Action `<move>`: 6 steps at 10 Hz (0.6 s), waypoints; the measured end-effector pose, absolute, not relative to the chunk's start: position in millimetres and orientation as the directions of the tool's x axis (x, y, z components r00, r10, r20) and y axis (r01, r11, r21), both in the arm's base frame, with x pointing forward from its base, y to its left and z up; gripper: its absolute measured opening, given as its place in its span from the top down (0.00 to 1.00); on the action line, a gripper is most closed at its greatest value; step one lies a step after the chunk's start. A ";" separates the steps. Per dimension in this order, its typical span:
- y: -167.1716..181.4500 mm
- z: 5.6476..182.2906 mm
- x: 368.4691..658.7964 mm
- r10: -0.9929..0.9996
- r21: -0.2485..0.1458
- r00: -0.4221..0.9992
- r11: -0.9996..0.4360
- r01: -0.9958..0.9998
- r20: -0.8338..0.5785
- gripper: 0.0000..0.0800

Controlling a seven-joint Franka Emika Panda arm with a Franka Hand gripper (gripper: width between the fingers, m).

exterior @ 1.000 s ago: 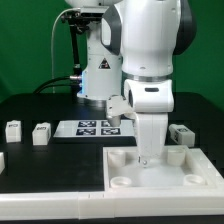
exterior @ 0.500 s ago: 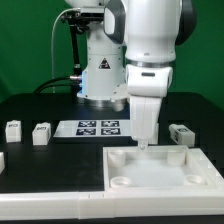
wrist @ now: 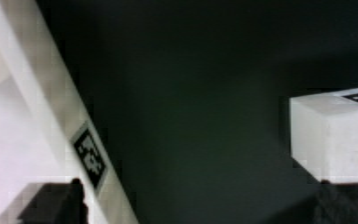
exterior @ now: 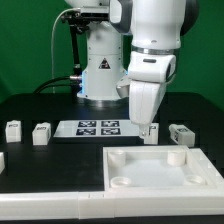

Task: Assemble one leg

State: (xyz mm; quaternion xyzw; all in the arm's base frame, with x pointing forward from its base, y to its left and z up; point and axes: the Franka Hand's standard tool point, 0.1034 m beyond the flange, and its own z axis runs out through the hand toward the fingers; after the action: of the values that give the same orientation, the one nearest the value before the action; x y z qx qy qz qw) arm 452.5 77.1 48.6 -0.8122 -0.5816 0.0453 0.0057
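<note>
My tool (exterior: 148, 130) hangs low over the black counter (exterior: 40, 165), just behind the far edge of the white panel (exterior: 160, 172), fingers apart, gripping nothing (wrist view: bare counter between them). The leg (exterior: 180, 132) sits on the counter just beside the tool, toward the exterior view's right. A second leg (exterior: 41, 133) and a third leg (exterior: 13, 128) sit well apart, past the marker board (exterior: 98, 127).

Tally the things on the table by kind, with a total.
Legs: 3
Large white panel: 1
Marker board: 1
Total: 5
A white sliver at the exterior view's left edge is too cut off to count.
</note>
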 end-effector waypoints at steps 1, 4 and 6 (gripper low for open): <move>78.1 48.3 452.2 0.896 -0.056 0.439 -0.443 0.895 -0.072 0.19; 80.8 48.0 450.3 0.722 -0.043 0.688 -0.692 0.721 -0.081 0.19; 91.2 48.9 441.2 0.487 -0.038 0.869 -0.874 0.485 -0.094 0.19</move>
State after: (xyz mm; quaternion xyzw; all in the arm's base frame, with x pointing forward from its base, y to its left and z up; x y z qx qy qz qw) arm 441.2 91.2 48.9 -0.9666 -0.2514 0.0501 0.0065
